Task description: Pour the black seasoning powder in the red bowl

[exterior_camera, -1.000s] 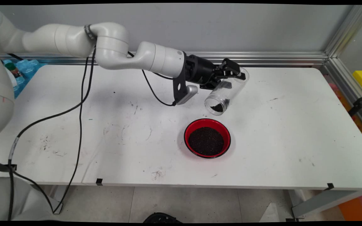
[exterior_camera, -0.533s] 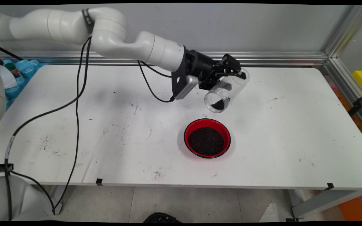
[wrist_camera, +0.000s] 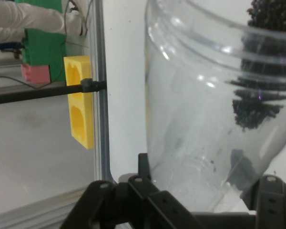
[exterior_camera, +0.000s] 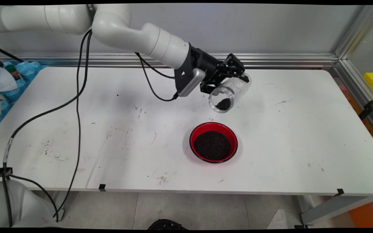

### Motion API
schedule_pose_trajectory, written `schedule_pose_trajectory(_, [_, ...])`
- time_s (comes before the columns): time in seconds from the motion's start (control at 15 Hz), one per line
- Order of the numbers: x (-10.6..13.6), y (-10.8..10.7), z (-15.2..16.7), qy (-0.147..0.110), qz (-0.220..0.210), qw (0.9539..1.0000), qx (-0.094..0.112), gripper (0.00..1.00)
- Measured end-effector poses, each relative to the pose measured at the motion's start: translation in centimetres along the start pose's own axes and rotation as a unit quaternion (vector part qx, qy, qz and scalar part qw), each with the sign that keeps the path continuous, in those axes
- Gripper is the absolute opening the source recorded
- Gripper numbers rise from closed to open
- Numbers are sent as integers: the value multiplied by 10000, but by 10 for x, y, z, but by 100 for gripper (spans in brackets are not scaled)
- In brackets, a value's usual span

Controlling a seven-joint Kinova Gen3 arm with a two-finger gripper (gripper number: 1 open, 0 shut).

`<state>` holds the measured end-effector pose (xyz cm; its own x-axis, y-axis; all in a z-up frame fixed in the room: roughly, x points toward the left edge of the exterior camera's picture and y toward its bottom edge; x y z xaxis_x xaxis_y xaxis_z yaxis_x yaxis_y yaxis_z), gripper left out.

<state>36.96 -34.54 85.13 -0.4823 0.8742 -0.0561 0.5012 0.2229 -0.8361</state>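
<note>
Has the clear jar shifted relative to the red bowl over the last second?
Yes. The clear jar, held tilted by the end effector, has drifted slightly left, mouth more toward the camera; the red bowl stayed put.

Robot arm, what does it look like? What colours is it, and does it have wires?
The arm is smooth and white, made of fat rounded tubes joined together. At its end sits a black gripper with two thin fingers on jointed black bars. A silver-grey box on a black bracket is fixed beside the wrist. Long black cables hang from the arm.
</note>
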Motion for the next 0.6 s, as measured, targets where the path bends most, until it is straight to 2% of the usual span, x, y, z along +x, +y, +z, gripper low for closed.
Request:
schedule_pose_trajectory(0.33, [-5,-14,1,85,-654,9978,4,0])
schedule_pose_trajectory(0.6, [-12,-31,1,173,-1462,9891,68,0])
